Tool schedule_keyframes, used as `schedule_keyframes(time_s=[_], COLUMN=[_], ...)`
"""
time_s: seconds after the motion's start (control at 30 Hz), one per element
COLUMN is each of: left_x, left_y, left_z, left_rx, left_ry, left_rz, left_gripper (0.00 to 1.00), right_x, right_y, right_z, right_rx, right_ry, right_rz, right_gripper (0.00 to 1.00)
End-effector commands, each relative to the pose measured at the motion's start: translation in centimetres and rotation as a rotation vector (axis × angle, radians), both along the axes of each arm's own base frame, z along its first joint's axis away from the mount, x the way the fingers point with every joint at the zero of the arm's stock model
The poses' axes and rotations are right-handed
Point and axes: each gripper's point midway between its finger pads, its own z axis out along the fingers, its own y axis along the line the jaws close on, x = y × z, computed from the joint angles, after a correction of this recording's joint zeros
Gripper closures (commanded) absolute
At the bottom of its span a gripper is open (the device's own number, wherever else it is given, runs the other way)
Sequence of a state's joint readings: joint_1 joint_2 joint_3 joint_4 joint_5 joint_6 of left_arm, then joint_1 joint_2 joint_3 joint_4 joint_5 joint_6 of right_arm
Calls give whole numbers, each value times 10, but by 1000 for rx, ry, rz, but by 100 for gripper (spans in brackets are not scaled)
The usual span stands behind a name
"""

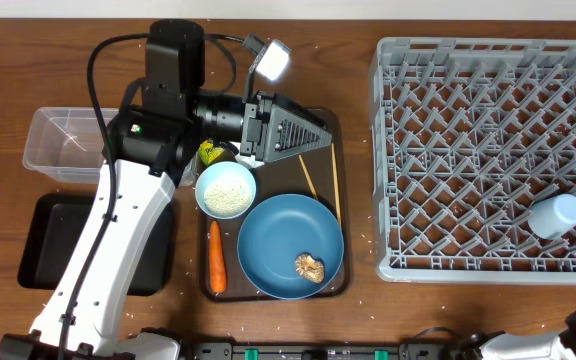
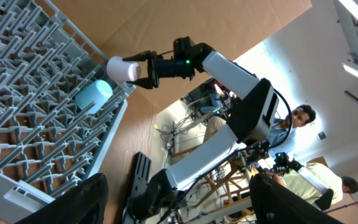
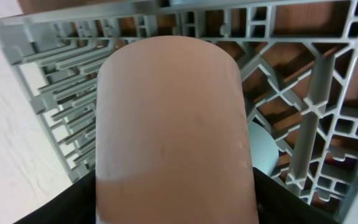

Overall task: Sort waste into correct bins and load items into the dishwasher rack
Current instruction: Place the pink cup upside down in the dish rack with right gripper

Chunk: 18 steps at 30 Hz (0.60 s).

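Right pincer (image 2: 143,70) is clamped round the pale-pink cup (image 2: 122,70), up at the edge of the dishwasher rack (image 1: 468,150), near the one light-blue cup (image 1: 556,215) lying inside. Left pincer (image 1: 308,135) is spread wide with nothing in it, above the brown tray (image 1: 323,118).

Count:
- one blue plate (image 1: 278,235)
- one tan scrap (image 1: 310,267) on it
- one bowl of rice (image 1: 226,190)
- one carrot (image 1: 216,258)
- two chopsticks (image 1: 335,180)
- a clear tub (image 1: 63,145)
- a black tray (image 1: 48,240)

The wrapper (image 1: 211,152) is mostly hidden under the left arm, and overhead cuts off the right arm

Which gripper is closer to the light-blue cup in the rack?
Right. The right gripper, holding the pale-pink cup, hangs beside the light-blue cup at the rack edge; the left gripper is over the brown tray.
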<state>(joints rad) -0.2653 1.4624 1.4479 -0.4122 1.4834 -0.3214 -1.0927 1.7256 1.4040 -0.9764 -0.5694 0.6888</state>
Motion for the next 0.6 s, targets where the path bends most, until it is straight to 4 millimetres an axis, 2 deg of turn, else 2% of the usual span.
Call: schedule_keyframes(time_s=[0.0,0.13,0.23,0.33,0.4,0.5,0.57], left_x=[1,1,1,1,1,1,1], left_y=[0,0,0,1,1,1,1], left_z=[4,4,3,3,2,2,2], left_rx=[3,5,7,9,9,9,9], left_ry=[-23,-23,-15,-9,-8,-8,-8], left_rz=[16,20,19,19,19,19,19], left_gripper=[27,27,26,26,27,26,27], right_x=[7,6,2,6,17,45,50], right_y=[9,12,7,6,8,9,14], right_z=[-8,-18,-21,-18,-10,22,40], right_rx=[61,76,49,51,60,-9,-32], right_ry=[6,46,77,53,-23,-242,-312], right_rz=[3,6,-7,-6,17,146,181], right_gripper=[35,33,22,18,18,21,22])
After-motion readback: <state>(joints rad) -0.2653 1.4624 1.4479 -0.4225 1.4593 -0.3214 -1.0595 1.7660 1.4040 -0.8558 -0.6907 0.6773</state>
